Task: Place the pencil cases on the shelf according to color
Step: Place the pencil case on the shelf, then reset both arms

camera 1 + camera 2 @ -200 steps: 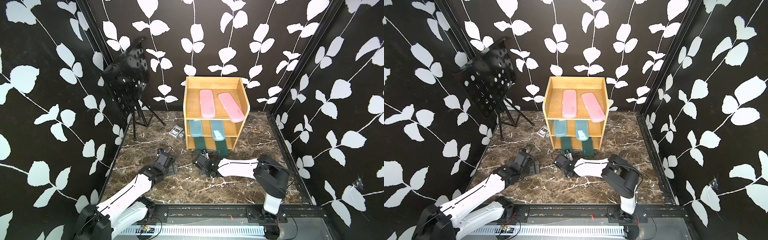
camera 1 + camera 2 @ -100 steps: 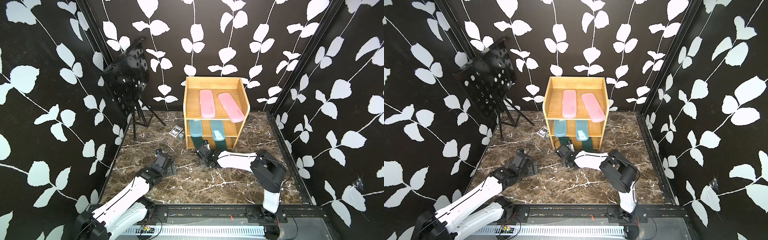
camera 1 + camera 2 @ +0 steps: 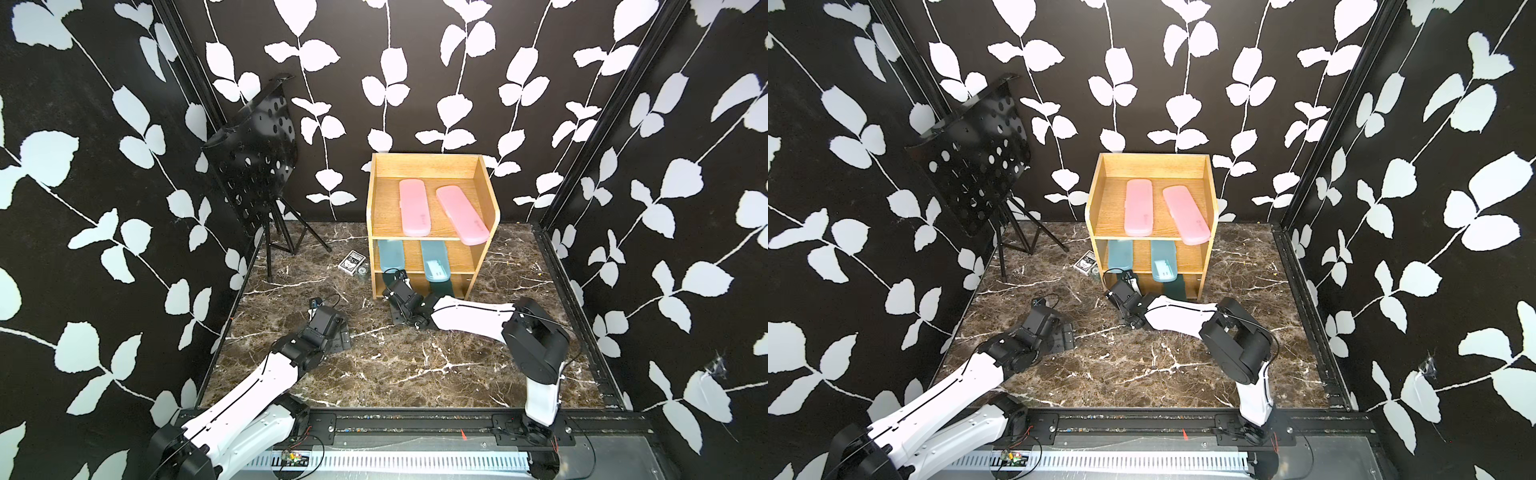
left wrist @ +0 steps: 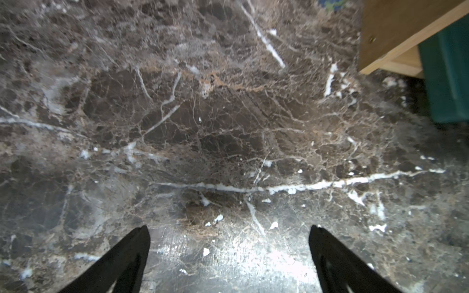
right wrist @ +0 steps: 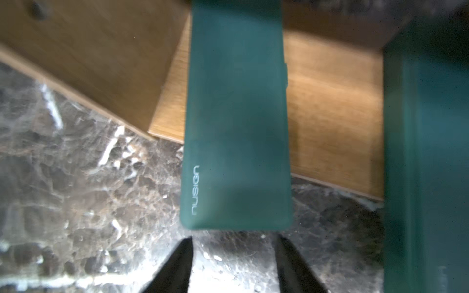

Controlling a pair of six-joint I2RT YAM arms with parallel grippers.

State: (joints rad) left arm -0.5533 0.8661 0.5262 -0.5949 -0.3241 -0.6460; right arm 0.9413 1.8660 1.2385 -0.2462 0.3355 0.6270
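Note:
The wooden shelf (image 3: 428,166) (image 3: 1154,166) stands at the back. Two pink pencil cases (image 3: 413,206) (image 3: 461,215) lie on its top tier and two blue ones (image 3: 391,254) (image 3: 434,259) on the middle tier. A dark green case (image 5: 236,126) lies in the bottom tier with its near end over the floor, and a second green one (image 5: 426,152) (image 3: 440,286) lies beside it. My right gripper (image 5: 234,239) (image 3: 395,291) is open just short of the first green case's end, apart from it. My left gripper (image 4: 229,228) is open over bare marble, holding nothing.
A black perforated music stand (image 3: 253,166) stands at the back left on a tripod. A small playing-card box (image 3: 352,262) lies on the marble floor left of the shelf. Patterned walls close in three sides, and a black rail (image 3: 415,424) runs along the front.
My right gripper has moved forward to the shelf's bottom tier and its jaws have opened, letting go of the green case. My left arm has drawn back a little towards the front left.

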